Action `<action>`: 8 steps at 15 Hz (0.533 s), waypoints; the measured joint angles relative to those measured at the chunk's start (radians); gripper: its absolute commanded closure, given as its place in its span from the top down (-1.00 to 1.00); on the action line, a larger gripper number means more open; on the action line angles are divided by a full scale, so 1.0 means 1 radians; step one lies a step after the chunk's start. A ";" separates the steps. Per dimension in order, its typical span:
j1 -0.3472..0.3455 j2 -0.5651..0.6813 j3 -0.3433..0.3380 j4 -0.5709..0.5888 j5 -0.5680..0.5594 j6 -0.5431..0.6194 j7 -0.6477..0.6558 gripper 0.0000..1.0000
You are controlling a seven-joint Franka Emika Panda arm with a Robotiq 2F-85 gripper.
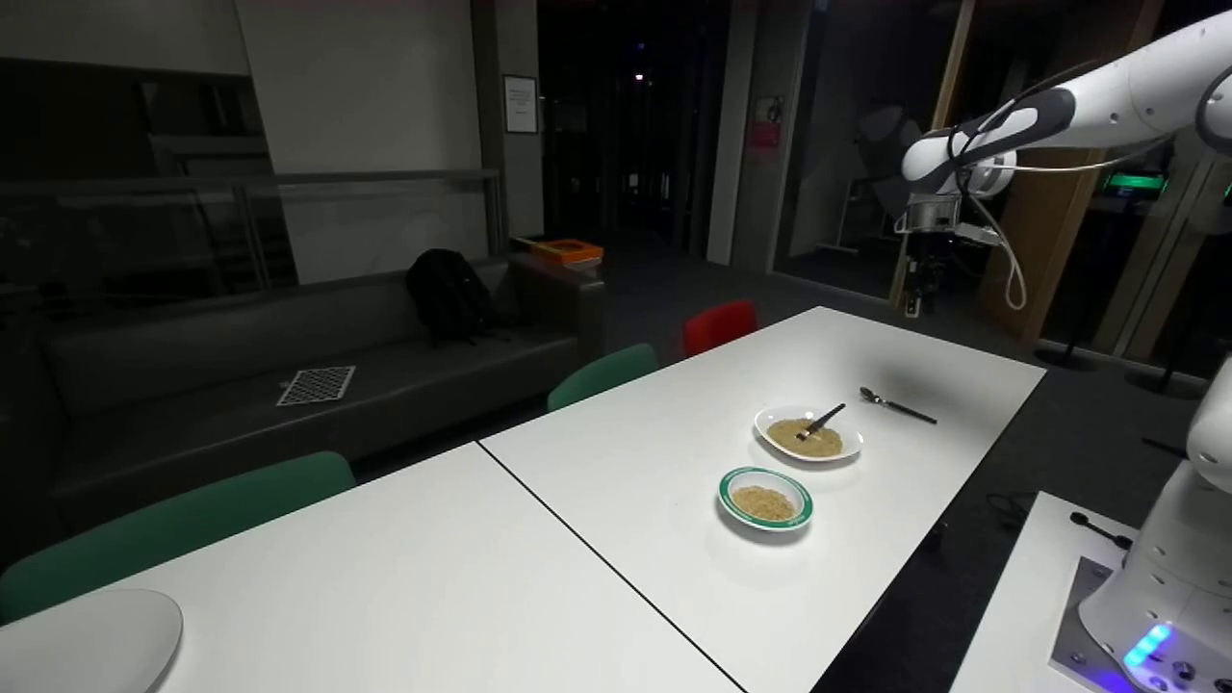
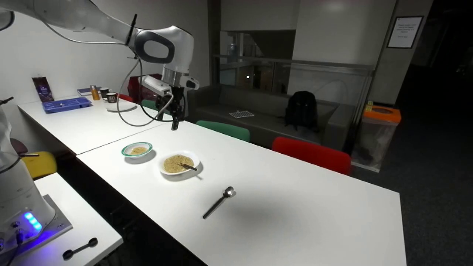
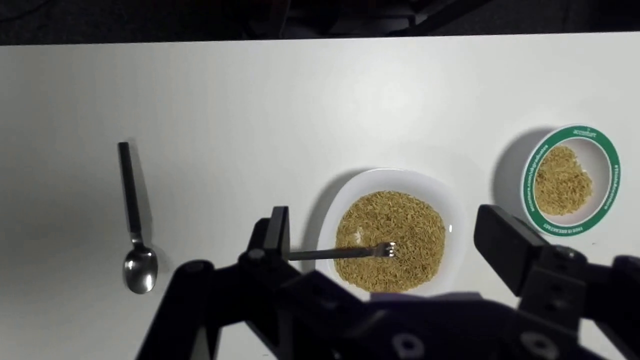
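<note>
The gripper (image 3: 386, 227) hangs well above the table (image 3: 225, 100). Its two fingers (image 3: 505, 250) are spread wide apart — it holds nothing. Between them, in the wrist view, the white bowl (image 3: 390, 180) shows down below. It has lots of brown grains (image 3: 400, 215) in it, and the fork (image 3: 355, 253) lies there, prongs on the grains, handle past the edge. On the right in that view is the green-rimmed bowl (image 3: 584, 132), with fewer grains inside. On the left, the spoon (image 3: 131, 200) lies on the table — black handle, shiny end. In both exterior views, a black bag (image 2: 301, 111) sits on the couch (image 1: 221, 337).
</note>
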 measured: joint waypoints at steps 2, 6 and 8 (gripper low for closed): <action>-0.031 0.045 -0.005 0.045 0.064 -0.037 -0.039 1.00; -0.037 0.058 -0.002 0.073 0.078 -0.059 -0.045 1.00; -0.038 0.060 0.005 0.072 0.074 -0.056 -0.044 1.00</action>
